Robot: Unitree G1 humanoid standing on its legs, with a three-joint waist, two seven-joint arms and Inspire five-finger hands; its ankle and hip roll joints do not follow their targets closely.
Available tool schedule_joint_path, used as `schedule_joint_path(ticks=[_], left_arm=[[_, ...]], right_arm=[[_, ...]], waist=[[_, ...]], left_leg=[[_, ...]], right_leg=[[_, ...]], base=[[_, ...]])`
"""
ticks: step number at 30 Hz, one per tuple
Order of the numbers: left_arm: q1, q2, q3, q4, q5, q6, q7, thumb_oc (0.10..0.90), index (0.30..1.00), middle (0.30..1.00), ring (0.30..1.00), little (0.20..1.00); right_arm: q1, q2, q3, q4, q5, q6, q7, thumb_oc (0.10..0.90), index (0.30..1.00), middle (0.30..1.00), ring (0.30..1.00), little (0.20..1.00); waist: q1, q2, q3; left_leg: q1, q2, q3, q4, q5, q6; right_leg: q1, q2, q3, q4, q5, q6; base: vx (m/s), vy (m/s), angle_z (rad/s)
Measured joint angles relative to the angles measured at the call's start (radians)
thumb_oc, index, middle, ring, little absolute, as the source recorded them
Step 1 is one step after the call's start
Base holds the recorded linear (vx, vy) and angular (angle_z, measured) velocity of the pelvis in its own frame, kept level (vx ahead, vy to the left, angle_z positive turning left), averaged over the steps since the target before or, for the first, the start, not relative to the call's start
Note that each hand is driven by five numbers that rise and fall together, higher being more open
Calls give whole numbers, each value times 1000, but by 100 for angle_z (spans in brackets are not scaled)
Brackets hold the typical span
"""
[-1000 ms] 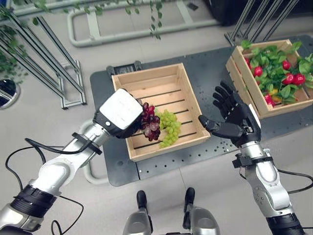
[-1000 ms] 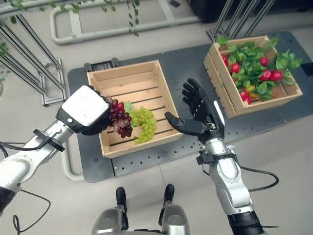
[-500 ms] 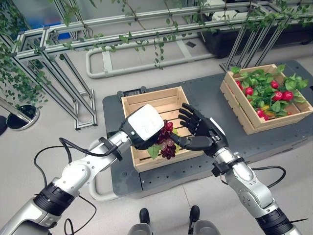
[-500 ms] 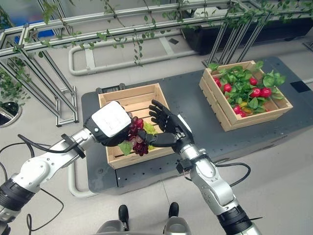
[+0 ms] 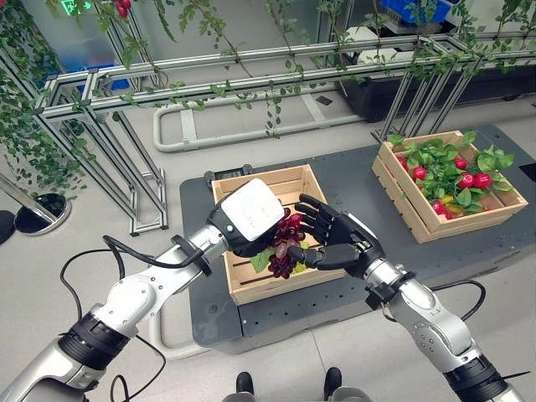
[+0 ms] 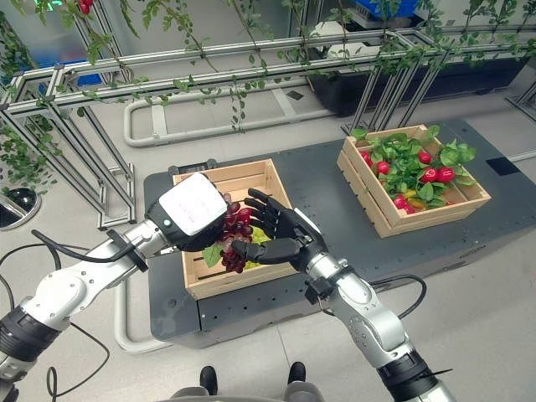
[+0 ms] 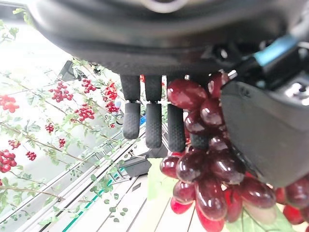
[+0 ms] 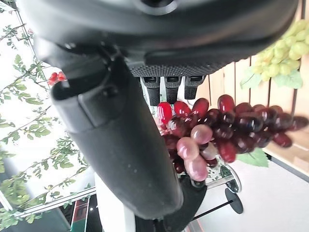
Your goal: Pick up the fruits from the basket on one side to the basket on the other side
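In the left eye view we find no writing we can read. The red grape bunch (image 5: 285,244) is dark and glossy with a green leaf at its lower end, held above the near wooden crate (image 5: 270,230). The left hand (image 5: 247,219), under its white back cover, has its fingers curled round the top of the bunch. The right hand (image 5: 339,243) has its fingers spread just beside the grapes, its thumb reaching in front of them. A second crate (image 5: 444,194) of red fruit and green leaves sits well apart on the same dark platform (image 5: 352,180). The platform stands on a pale grey floor with aluminium frames (image 5: 126,109) and hanging vines behind.

In the right eye view we see the same layout, with a bit of green grapes (image 6: 260,237) showing in the near crate.

In the left wrist view the grapes hang between thumb and curled fingers (image 7: 152,124).

In the right wrist view the bunch lies past straight fingers (image 8: 173,85), and green grapes rest on the slats beyond.
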Motion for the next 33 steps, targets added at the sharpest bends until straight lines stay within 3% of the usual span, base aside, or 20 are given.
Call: schedule_joint_path(ticks=[12,21,31,32,33], left_arm=[[0,-4,1,-15,-71,0,0,400,300,300,300,300],[3,-36,2,-22,-156,-9,2,400,300,300,300,300],[3,-46,2,-30,-186,-28,2,400,300,300,300,300],[3,-51,2,-32,-186,-32,2,400,300,300,300,300],[3,-54,2,-33,-187,-34,2,400,300,300,300,300]], right_arm=[[1,-14,1,12,16,16,36,800,900,900,900,900],[4,52,62,155,-8,17,0,800,900,900,900,900],[4,68,77,155,-7,17,-21,800,900,900,900,900],[4,68,78,155,-7,17,-24,489,434,434,434,434],[4,68,78,155,-7,17,-27,400,300,300,300,300]], waist=[[-4,-7,-4],[0,-15,-18],[4,-10,-28],[6,-8,-30],[7,-6,-31]], left_leg=[[3,0,5,0,0,0],[9,0,15,0,0,0],[12,0,18,0,-1,1],[12,0,18,0,-1,1],[12,0,18,0,-1,1]], right_leg=[[0,0,6,0,1,1],[0,0,19,0,1,1],[0,0,23,0,1,2],[0,0,23,0,1,2],[0,0,23,0,1,2]], base=[[3,0,0],[14,6,-2],[5,2,-1],[0,0,0],[0,0,0]])
